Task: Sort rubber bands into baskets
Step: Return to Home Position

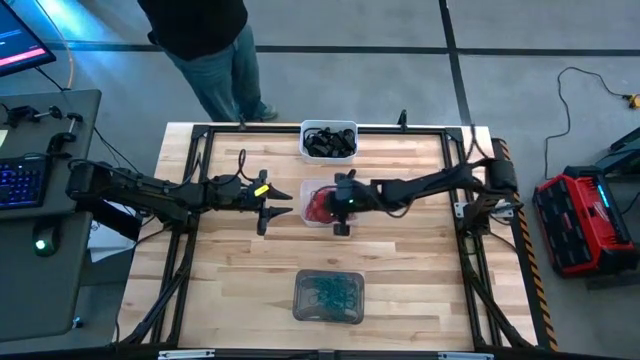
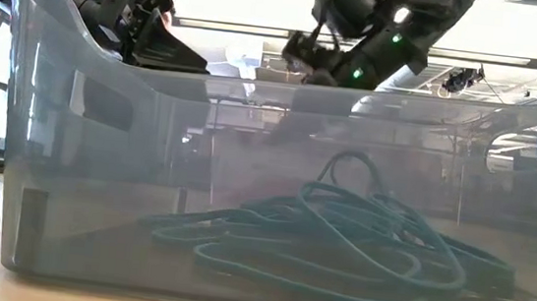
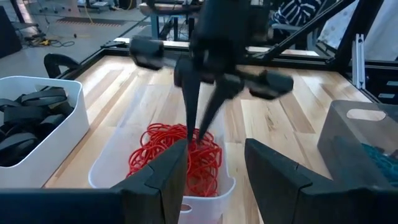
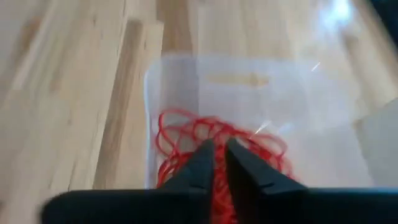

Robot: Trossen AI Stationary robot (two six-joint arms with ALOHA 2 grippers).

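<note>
Rubber bands, thin red elastic loops (image 3: 180, 152), lie heaped in the clear plastic basket (image 3: 109, 163) at mid-table. The right gripper (image 3: 199, 134) hangs just above that heap, jaws parted only a slit with nothing visibly pinched. To release cleanly it should spread wider while low inside the walls, then rise straight. The left gripper (image 1: 268, 208) waits part open, empty, just left of the basket. Black bands fill the white tub (image 1: 328, 141) far off; teal ones sit in the grey tub (image 1: 329, 297) near.

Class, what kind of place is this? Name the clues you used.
Probably a robotics lab or workshop: a framed wooden table carrying two robot arms, a keyboard at a side desk, and a red equipment case on the floor.
</note>
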